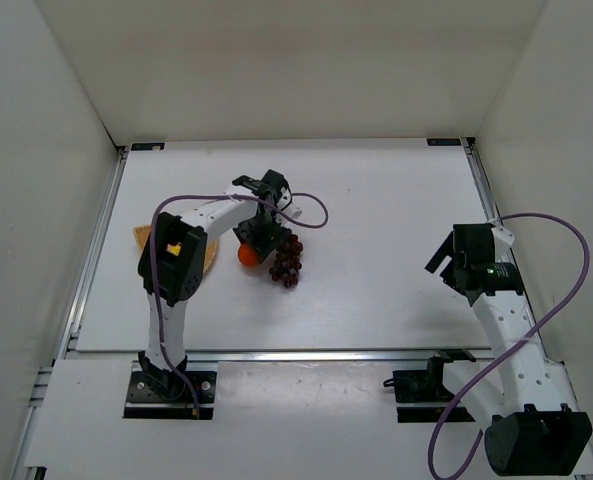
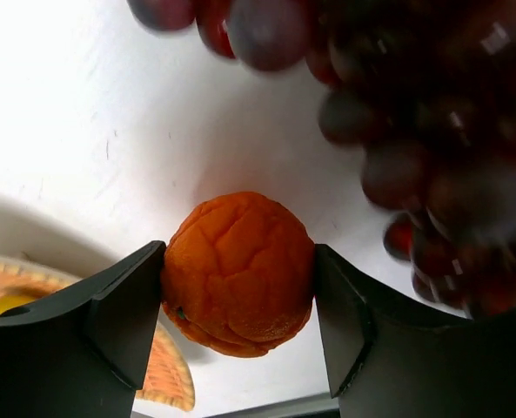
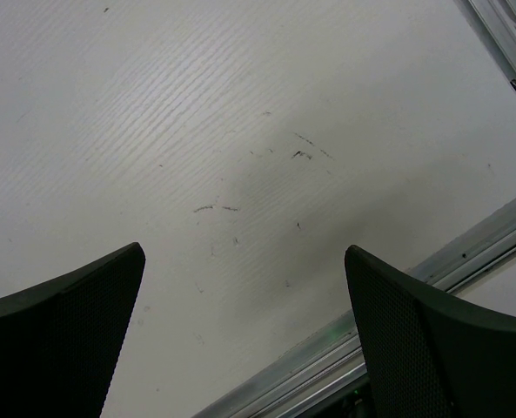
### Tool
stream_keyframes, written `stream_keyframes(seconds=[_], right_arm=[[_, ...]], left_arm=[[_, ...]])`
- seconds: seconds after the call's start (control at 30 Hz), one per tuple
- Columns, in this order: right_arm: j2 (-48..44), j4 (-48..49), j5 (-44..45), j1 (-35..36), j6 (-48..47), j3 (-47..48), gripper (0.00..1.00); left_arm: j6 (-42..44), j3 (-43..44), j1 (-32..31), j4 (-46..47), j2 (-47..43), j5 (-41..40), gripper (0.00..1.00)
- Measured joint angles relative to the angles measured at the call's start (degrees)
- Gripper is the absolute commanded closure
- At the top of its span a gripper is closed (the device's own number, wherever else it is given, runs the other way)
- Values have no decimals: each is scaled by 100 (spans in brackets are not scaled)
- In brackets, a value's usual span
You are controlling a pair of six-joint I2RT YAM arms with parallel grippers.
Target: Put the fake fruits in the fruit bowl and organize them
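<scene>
Left gripper (image 1: 257,238) down on orange (image 1: 247,257); grapes (image 1: 287,261) just beside it, to the right. Wicker basket (image 1: 140,237) near on the left, mostly hidden under left arm. Right gripper (image 1: 442,262) well apart, above table (image 1: 376,200) at right.

Top camera looks down on the whole table (image 1: 376,250); left wrist camera closely shares its orange (image 2: 238,274).
</scene>
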Motion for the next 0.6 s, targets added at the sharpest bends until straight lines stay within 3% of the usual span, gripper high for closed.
stream_keyframes(seconds=[0.03, 0.1, 0.33, 0.47, 0.6], right_arm=[[17, 4, -11, 4, 0, 0, 0], [85, 17, -68, 37, 2, 0, 0], [487, 686, -955, 568, 22, 4, 0], [1504, 951, -1176, 1408, 103, 232, 0], [2728, 957, -1248, 2288, 105, 1082, 0]], left_arm=[[0, -35, 15, -59, -79, 85, 79], [4, -70, 44, -153, -289, 190, 87], [-33, 111, 610, -439, -1410, 343, 87], [-96, 4, 1569, -203, -2328, 57, 87], [-160, -404, 2684, 122, -2865, -249, 84]])
